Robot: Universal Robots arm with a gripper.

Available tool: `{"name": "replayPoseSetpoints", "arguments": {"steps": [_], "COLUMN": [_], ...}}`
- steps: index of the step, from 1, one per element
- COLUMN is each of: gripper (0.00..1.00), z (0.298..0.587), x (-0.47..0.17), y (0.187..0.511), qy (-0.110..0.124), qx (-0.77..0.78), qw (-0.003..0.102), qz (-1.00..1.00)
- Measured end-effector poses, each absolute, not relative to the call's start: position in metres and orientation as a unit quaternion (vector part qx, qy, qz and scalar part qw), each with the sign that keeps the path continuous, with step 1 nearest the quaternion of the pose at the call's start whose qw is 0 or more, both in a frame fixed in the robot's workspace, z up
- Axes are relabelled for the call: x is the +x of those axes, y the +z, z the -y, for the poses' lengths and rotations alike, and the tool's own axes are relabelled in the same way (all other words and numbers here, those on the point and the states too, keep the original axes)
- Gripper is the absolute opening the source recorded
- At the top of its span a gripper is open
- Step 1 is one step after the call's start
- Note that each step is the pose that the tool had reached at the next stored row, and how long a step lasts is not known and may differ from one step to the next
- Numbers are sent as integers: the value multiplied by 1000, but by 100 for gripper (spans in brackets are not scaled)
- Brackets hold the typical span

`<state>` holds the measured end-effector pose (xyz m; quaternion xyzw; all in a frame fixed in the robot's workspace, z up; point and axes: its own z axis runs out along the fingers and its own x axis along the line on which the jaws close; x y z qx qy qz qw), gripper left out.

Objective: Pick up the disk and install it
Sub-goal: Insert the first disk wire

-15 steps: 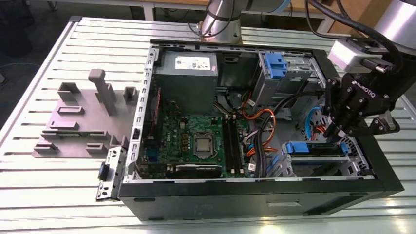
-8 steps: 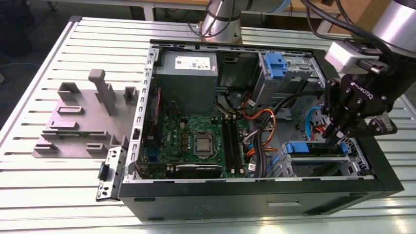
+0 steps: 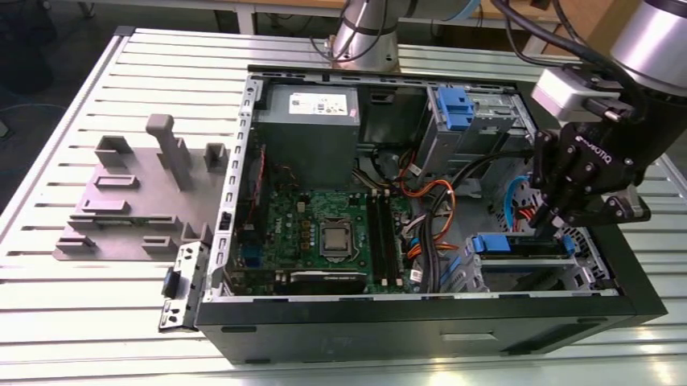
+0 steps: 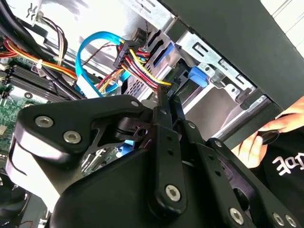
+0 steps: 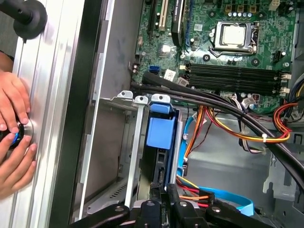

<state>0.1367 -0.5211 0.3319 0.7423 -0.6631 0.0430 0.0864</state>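
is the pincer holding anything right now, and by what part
It looks like the pincer is closed on the disk, gripping the edge opposite its blue carrier tab, with the disk slotted upright in the drive cage. The contact itself is partly hidden.

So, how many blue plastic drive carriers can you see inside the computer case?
2. One blue carrier sits in the upper drive cage, beside the power supply. The other is in the lower bay under the gripper, holding the disk. More may be hidden behind cables.

A ribbed aluminium table (image 3: 64, 330) gleams under bright overhead light; dark floor (image 3: 43, 72) lies at the exterior view's left, pale furniture legs (image 3: 244, 16) stand far behind.
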Motion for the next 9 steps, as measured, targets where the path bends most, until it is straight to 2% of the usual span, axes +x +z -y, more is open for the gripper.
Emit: {"name": "replayPoseSetpoints", "arguments": {"steps": [4, 9], "gripper": [17, 17], "z": [521, 522], "x": [136, 136], "y": [332, 332], "qy": [42, 30], "qx": [741, 739], "qw": [85, 72], "qz": [665, 669]}}
